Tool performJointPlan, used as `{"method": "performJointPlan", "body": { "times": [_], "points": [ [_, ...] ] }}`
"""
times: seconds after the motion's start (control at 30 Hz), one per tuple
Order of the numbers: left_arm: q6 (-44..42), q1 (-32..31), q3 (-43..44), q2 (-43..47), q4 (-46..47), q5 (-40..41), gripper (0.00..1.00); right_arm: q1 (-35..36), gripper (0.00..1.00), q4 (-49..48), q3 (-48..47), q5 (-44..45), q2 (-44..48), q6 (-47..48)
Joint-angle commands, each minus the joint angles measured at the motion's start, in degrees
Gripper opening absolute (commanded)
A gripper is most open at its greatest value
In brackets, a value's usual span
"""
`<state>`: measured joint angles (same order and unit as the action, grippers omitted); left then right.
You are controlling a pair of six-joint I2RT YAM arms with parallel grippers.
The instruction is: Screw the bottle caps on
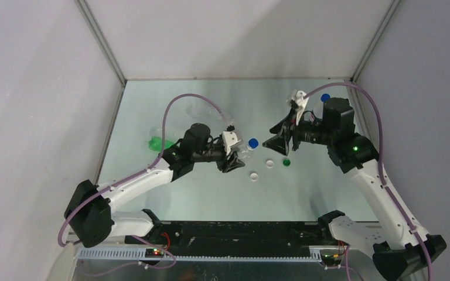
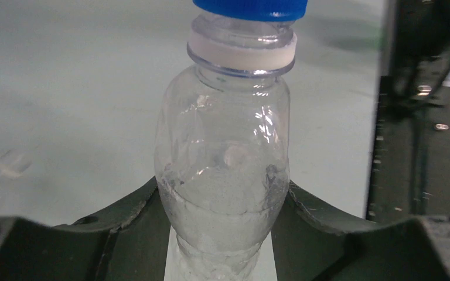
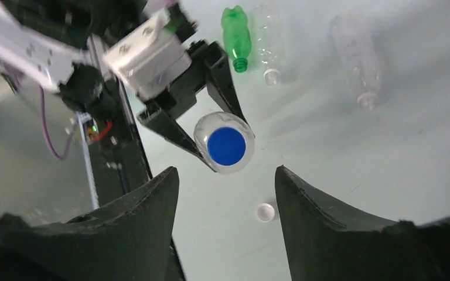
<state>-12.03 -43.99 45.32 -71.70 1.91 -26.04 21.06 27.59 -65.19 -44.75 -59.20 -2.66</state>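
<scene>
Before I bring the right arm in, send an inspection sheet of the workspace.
Surface: pale green tabletop, glossy.
Job's things: held bottle with blue cap on top; green bottle and two clear bottles lying down; two white caps and green cap loose; second blue cap beyond the right arm.
Clutter: nothing seen.
Grippers: left gripper shut on the held bottle; right gripper open, empty, facing the cap.
Cables: purple cables arch over both arms.
Surroundings: grey walls on three sides.

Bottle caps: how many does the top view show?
5: blue cap on the left gripper's bottle; two white caps and a green cap loose nearby; second blue cap beyond the right arm. Others may be hidden.
</scene>
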Motion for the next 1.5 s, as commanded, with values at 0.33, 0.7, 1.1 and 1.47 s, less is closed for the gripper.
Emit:
{"method": "performJointPlan", "body": {
  "times": [0.33,0.7,1.1,1.47],
  "points": [
    [-7.21,0.46,11.24,-0.89,-19.01,-21.48,0.28,9.05,0.59,9.43,-0.73,-4.89,3.63,32.46],
    [-9.13,0.38,12.74,-1.07,-22.01,-22.82,0.29,10.96,0.49,7.09,-0.74,-5.34,2.26,30.26],
    [-9.57,0.39,13.05,-1.14,-22.63,-22.82,0.28,12.34,0.46,7.81,-0.76,-6.16,0.41,29.89],
    [-9.61,0.11,13.44,-0.59,-22.48,-20.05,0.27,13.15,0.24,8.54,-0.74,-5.6,-1.01,28.86]
  ]
}}
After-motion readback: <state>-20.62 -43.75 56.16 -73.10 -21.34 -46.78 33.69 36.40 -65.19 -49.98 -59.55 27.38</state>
